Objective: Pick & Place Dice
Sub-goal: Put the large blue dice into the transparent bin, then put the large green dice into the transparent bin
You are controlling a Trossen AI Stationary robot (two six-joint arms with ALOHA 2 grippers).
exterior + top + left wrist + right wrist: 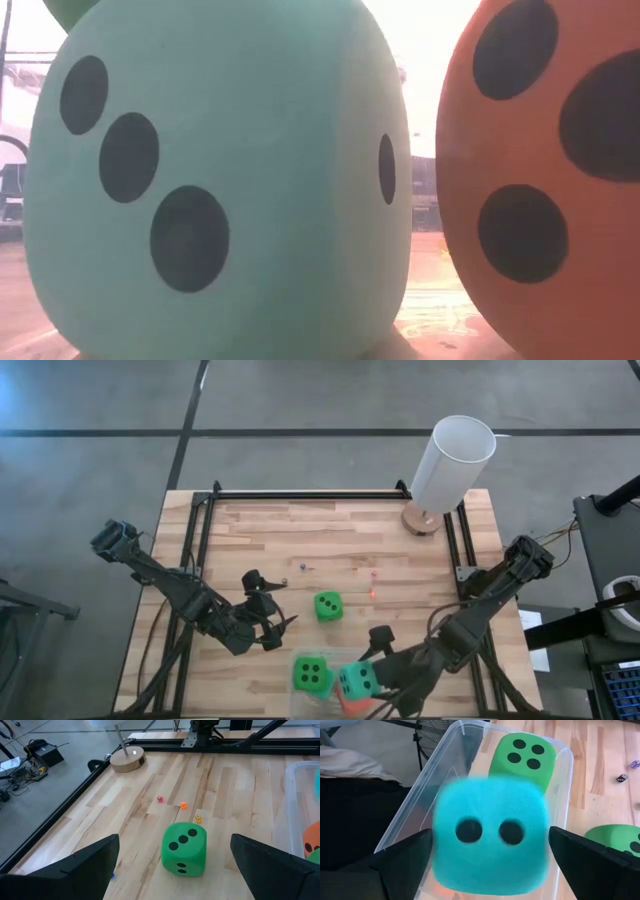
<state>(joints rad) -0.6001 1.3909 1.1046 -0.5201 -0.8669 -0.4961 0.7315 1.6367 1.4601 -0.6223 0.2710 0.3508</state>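
Note:
A clear plastic bin [438, 766] stands at the table's near edge. In it lies a green die [522, 754], four pips up. My right gripper [490, 832] hangs open over the bin with a teal die [490, 837] between its fingers. That die also shows in the high view [358, 682], beside a patch of the orange-red die [350, 706]. The low view shows a teal die [220, 190] close beside the orange-red die [545, 170]; I cannot tell whether it is the same one. A second green die [184, 849] rests on the table. My left gripper [175, 837] is open, short of it. My right gripper has the teal die between its spread fingers, which slant down from above over the bin. One finger [407, 855] stands at each side of the die. I cannot tell whether they touch it; the die looks smeared.
A white cylinder on a round wooden base [452, 465] stands at the far right corner. Several tiny dice [183, 805] lie mid-table beyond the green die. Black frame rails [300, 494] run along the table's far, left and right sides.

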